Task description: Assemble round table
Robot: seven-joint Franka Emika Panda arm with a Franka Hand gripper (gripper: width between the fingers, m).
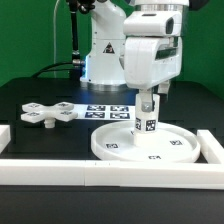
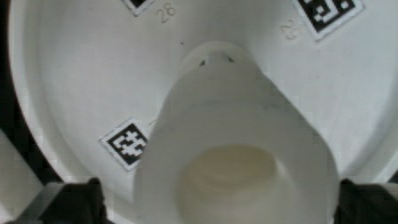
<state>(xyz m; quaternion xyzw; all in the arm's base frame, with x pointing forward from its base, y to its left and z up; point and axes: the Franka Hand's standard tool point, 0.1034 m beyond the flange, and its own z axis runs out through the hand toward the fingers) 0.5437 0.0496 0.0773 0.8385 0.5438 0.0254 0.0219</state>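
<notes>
The large rimmed round disc [image 1: 118,150] lies flat on the black table, right of centre in the exterior view. The short cylinder leg [image 1: 148,123] stands upright at its middle, tags on its side. My gripper [image 1: 149,103] hangs straight over the leg, fingers down around its top. In the wrist view I look down along the leg [image 2: 222,120] to the disc [image 2: 89,80]. My gripper [image 2: 217,202] is open; its dark fingers [image 2: 71,203] flank the leg's top end. The small cross-shaped base [image 1: 50,112] lies apart, toward the exterior view's left.
The marker board [image 1: 103,110] lies flat between the base and the disc. White border rails run along the front [image 1: 100,171], the exterior view's left [image 1: 5,137] and right [image 1: 212,150]. The robot's base [image 1: 105,60] stands behind.
</notes>
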